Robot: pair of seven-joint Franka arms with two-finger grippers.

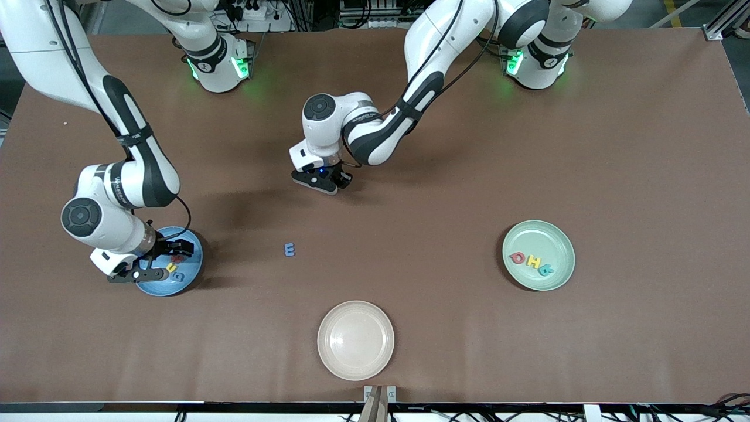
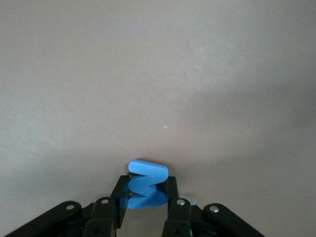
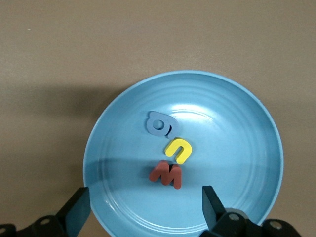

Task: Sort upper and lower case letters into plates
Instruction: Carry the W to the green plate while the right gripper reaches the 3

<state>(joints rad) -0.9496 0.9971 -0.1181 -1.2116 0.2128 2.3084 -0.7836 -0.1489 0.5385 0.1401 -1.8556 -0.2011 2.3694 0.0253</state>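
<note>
Table, brown surface; letter-sorting set.

Left hand (image 2: 147,197): low at mid-table, fingers closed on a bright blue zigzag letter (image 2: 146,185), pinched across its side edges.

Right hand (image 3: 145,210): over the sky-blue plate (image 3: 247,123), fingers spread wide, holding nothing.

Sky-blue plate, at the right arm's end: slate-blue letter (image 3: 160,123), yellow letter (image 3: 178,149), red letter (image 3: 167,174).

Mint plate (image 1: 559,234), at the left arm's end: red, yellow and teal letters (image 1: 532,261) in a row.

Loose blue letter (image 1: 289,249): flat on the table between the two plates.

Cream plate (image 1: 355,340): nearest the camera.

Handling, judged: pieces look light, rigid and chunky, likely to tip or twist; grip across the widest flat sides, near the middle.
</note>
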